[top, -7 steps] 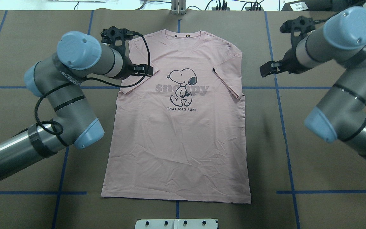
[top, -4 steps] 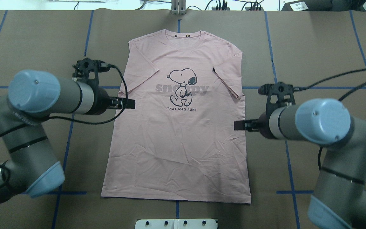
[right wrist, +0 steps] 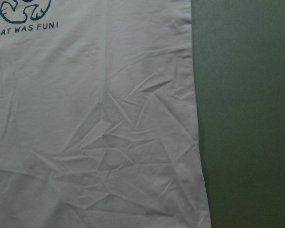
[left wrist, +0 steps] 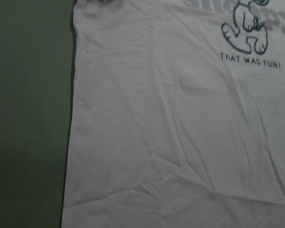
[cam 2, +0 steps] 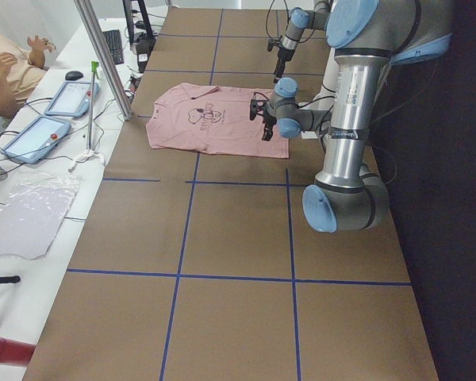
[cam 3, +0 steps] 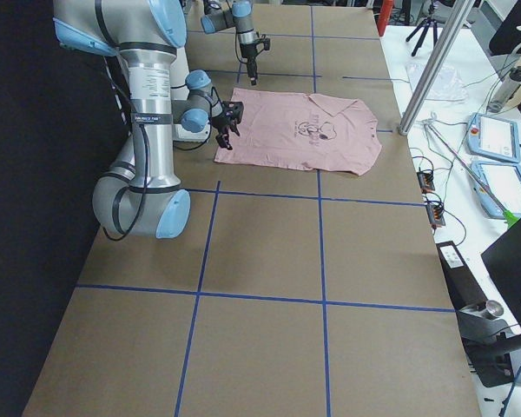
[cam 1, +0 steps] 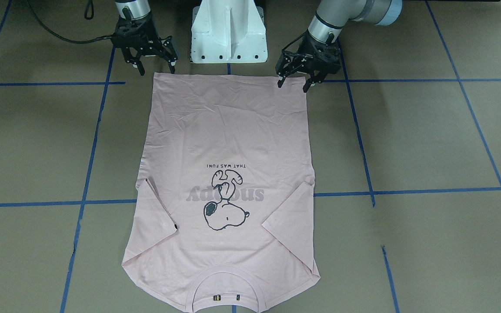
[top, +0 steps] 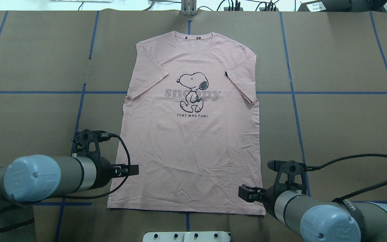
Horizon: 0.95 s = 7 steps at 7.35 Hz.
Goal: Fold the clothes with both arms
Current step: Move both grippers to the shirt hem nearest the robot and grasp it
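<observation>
On the brown paper-covered table [top: 29, 67] with its blue tape lines, the left black two-finger gripper [cam 1: 293, 87] hangs with jaws spread at one hem corner of the pale pink cotton T-shirt [top: 186, 151]. The shirt lies flat, print up, in the middle. The right black two-finger gripper [cam 1: 157, 71], also spread, hangs at the other corner.
</observation>
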{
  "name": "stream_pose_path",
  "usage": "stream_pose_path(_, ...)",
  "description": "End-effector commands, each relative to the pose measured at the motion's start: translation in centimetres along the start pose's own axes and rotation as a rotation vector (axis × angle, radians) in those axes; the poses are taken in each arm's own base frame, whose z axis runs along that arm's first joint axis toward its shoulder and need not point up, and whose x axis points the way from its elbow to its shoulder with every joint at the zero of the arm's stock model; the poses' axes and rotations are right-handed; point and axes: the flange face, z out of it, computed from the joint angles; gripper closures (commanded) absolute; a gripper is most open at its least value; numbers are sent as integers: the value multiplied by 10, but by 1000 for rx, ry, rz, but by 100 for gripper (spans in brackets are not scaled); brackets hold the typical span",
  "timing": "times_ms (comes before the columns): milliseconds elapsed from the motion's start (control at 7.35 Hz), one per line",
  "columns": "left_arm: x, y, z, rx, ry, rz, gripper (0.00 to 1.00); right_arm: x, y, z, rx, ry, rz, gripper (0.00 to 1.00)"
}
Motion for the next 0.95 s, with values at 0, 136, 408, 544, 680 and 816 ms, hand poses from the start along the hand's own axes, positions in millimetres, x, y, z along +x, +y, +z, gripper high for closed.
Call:
stream_pose_path(0, -24, 51, 20, -34, -67, -47, 36, 0, 14, 0, 9, -3, 13, 1)
stream_pose_path(136, -30, 59, 24, -47, -83, -39, 36, 0, 15, 1, 11, -2, 12, 1)
stream_pose_path(408, -44, 68, 30, -61, -117, -29, 36, 0, 17, 1, 8, -2, 13, 1)
stream_pose_path(544, -46, 68, 30, -62, -122, -29, 36, 0, 17, 1, 9, -2, 13, 1)
stream_pose_path(680, -46, 69, 31, -63, -123, -28, 36, 0, 17, 1, 9, -2, 13, 1)
stream_pose_path(816, -46, 70, 31, -66, -123, -26, 42, 0, 18, 1, 8, -2, 13, 1)
